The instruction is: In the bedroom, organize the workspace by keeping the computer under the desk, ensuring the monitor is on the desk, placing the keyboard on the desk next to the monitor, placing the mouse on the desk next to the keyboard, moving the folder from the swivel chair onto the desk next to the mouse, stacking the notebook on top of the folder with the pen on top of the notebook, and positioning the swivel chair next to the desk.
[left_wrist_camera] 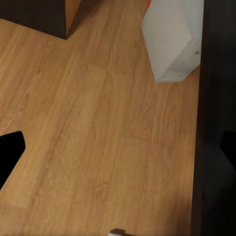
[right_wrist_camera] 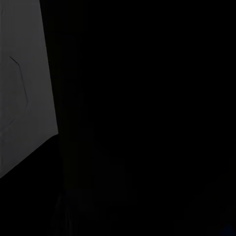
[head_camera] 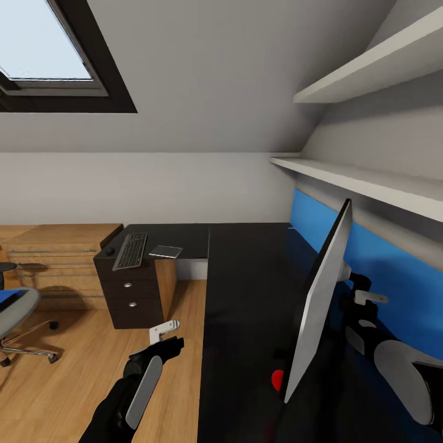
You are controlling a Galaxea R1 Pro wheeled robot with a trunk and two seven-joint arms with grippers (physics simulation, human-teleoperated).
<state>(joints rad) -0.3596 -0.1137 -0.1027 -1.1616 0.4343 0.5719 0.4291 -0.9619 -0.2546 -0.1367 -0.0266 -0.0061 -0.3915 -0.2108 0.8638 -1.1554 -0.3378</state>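
The monitor (head_camera: pixel 320 307) is held edge-on in my right gripper over the black desk (head_camera: pixel 246 277), a red dot (head_camera: pixel 278 378) at its foot. My right gripper (head_camera: pixel 363 294) is behind the screen, close to its back; its jaws are hidden. The keyboard (head_camera: pixel 130 250) lies on the desk's far wing, with the mouse (head_camera: pixel 109 251) to its left and a thin grey notebook-like rectangle (head_camera: pixel 165 251) to its right. The swivel chair (head_camera: pixel 15 311) stands at the left with the blue folder (head_camera: pixel 7 296) on its seat. My left gripper (head_camera: pixel 169 335) hangs open over the floor. The computer (left_wrist_camera: pixel 174 39) stands on the floor by the desk edge.
A black drawer block (head_camera: pixel 132 295) carries the desk's far wing. A light-wood drawer unit (head_camera: pixel 55 258) stands against the back wall. White shelves (head_camera: pixel 369 178) and a blue wall panel (head_camera: pixel 387 258) run along the right. Wood floor (head_camera: pixel 74 369) lies between chair and desk.
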